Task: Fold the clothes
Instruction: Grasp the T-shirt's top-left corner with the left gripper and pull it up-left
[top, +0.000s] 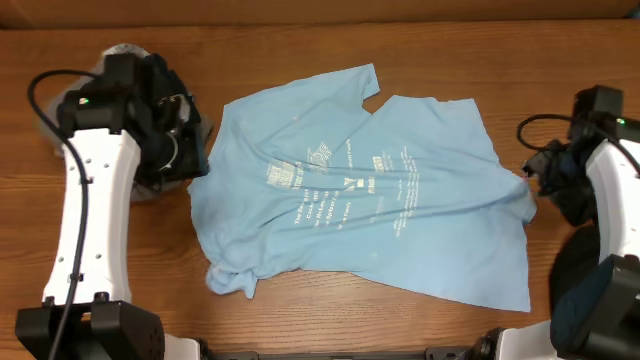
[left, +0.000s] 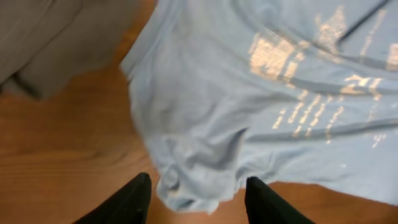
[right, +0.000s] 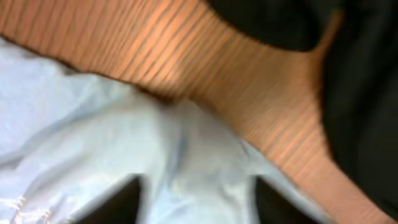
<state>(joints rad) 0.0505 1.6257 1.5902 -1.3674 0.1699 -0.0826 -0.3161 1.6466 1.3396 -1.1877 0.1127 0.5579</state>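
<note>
**Blue T-shirt spread between 2 open grippers**

Overhead: the light blue T-shirt (top: 360, 190) lay across the middle of the table (top: 300, 40), long axis left to right, 1 arm at each end.

Left wrist: the left gripper (left: 199, 202) stood wide, the shirt's bunched left edge on the table below its fingertips.

Right wrist, blurred: the right gripper (right: 199, 205) stood wide over the right edge.

The T-shirt (top: 400, 200) is soft, matt, creased light blue cloth. The desk (top: 300, 50) is smooth wood with a slight sheen. The left arm (top: 95, 210) is glossy white plastic.
</note>
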